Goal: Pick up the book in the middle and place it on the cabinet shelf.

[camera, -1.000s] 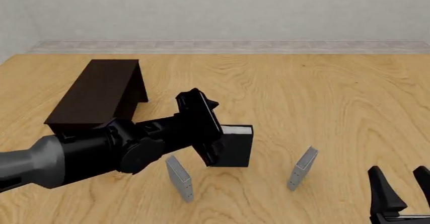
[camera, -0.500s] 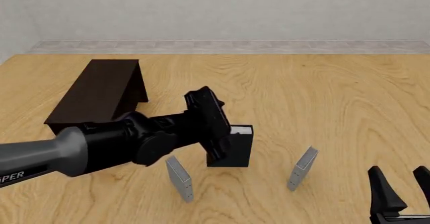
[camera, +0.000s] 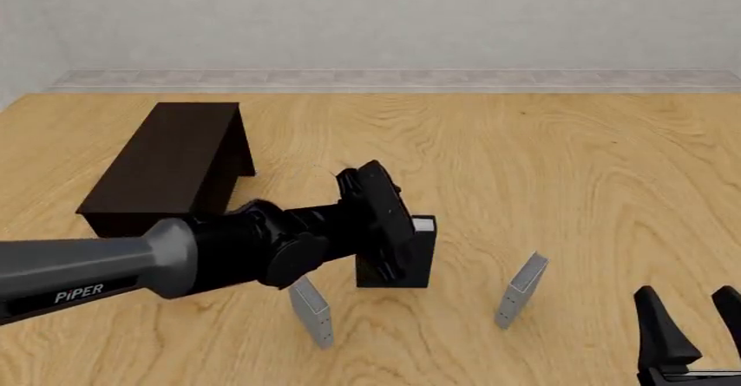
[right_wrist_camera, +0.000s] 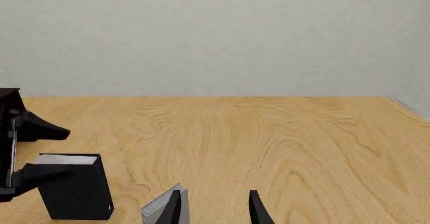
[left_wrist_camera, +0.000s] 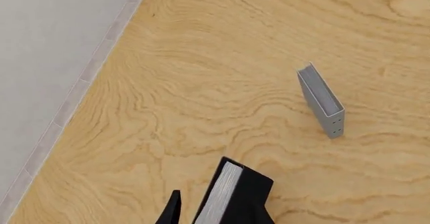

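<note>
The black book (camera: 412,263) stands upright at the table's middle, its white page edge (left_wrist_camera: 222,196) facing up. My left gripper (camera: 397,232) is open and has come down over the book's top from the left. One finger (left_wrist_camera: 172,210) shows beside the page edge with a small gap; the other finger is in front of the cover. In the right wrist view the book (right_wrist_camera: 75,193) sits between the left gripper's spread fingers (right_wrist_camera: 42,131). The dark-brown cabinet shelf (camera: 173,162) lies at the far left. My right gripper (camera: 692,330) rests open near the front right corner.
Two thin grey books stand upright, one front-left of the black book (camera: 311,311) and one to its right (camera: 521,289). The right grey book (right_wrist_camera: 160,209) is just ahead of my right gripper's fingers. A grey wall and skirting bound the far table edge.
My left gripper has moved right and downward, from above and left of the book to over its top. The book, the grey books and the right arm have not moved.
</note>
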Available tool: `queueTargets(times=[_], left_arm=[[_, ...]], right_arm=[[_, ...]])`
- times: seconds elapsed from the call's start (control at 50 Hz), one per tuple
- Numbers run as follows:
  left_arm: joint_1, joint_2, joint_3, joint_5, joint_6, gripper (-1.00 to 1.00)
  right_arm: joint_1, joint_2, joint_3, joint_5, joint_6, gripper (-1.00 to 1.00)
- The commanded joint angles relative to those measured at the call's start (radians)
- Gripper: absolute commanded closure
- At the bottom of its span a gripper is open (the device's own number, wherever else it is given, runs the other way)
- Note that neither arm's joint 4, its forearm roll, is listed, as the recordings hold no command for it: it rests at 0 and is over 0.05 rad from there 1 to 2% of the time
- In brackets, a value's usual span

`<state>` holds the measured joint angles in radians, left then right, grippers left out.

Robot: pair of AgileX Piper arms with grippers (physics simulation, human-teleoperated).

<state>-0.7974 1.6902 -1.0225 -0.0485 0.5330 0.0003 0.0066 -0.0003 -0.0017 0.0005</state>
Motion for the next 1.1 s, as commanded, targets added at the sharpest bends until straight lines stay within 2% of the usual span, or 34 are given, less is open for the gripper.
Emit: queueTargets(times=[0.02, 0.68, 0.96, 0.98, 1.1], left_arm=[[-0.004, 0.055, -0.012, -0.022, -0.017, -1.00], [0.001, 0.185, -0.058, -0.048, -0.048, -1.00], [-0.019, 0.236, -0.048, -0.074, -0.081, -1.00], [-0.017, 0.240, -0.049, -0.080, -0.072, 1.00], [-0.035, 0.211, -0.031, -0.075, -0.076, 1.00]], right_arm=[[0.000, 0.000, 0.000, 0.000, 0.000, -1.00], [0.000, 0.000, 0.000, 0.000, 0.000, -1.00], [0.000, 0.000, 0.000, 0.000, 0.000, -1.00], [0.000, 0.000, 0.000, 0.000, 0.000, -1.00], [0.000, 0.000, 0.000, 0.000, 0.000, -1.00]])
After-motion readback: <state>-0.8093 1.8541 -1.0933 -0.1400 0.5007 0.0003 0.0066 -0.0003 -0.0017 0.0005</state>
